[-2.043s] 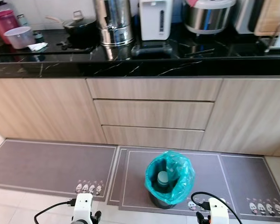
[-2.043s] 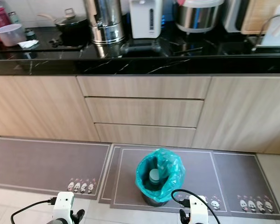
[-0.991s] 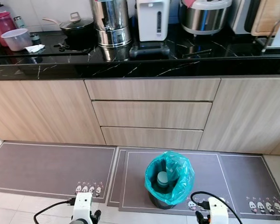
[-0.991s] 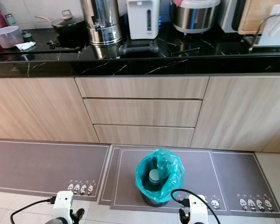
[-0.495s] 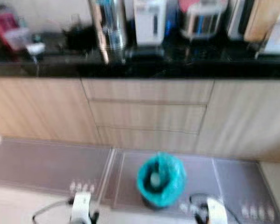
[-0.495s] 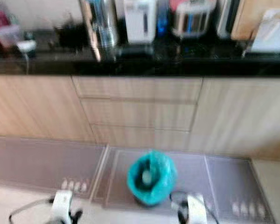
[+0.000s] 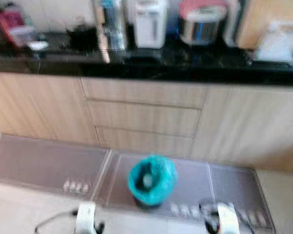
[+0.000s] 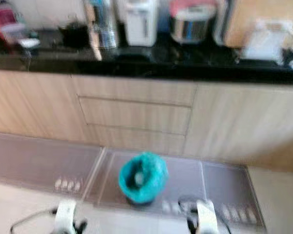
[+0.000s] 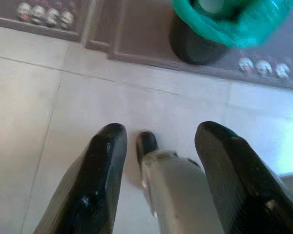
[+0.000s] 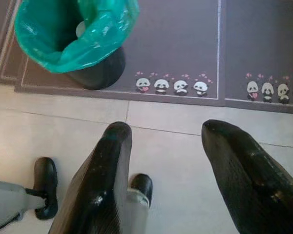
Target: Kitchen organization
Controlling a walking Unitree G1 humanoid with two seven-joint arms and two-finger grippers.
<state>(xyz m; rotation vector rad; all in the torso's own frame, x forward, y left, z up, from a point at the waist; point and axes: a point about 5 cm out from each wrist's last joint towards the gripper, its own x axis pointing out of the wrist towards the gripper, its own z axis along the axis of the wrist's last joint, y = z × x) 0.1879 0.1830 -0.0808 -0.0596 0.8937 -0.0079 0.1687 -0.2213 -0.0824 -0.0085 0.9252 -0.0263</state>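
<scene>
Countertop (image 7: 151,61) above grey floor mats (image 7: 44,163)

A pale tiled floor (image 10: 185,141) was covered along the cabinets by grey panda-printed mats (image 10: 185,53), on which a black bin lined with a green bag (image 10: 83,44) was set.

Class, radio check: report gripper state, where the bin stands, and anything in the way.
Left gripper open, right gripper open, both empty above the floor tiles. Black bin with teal liner on grey mat before the drawers. Head views blurred.
</scene>
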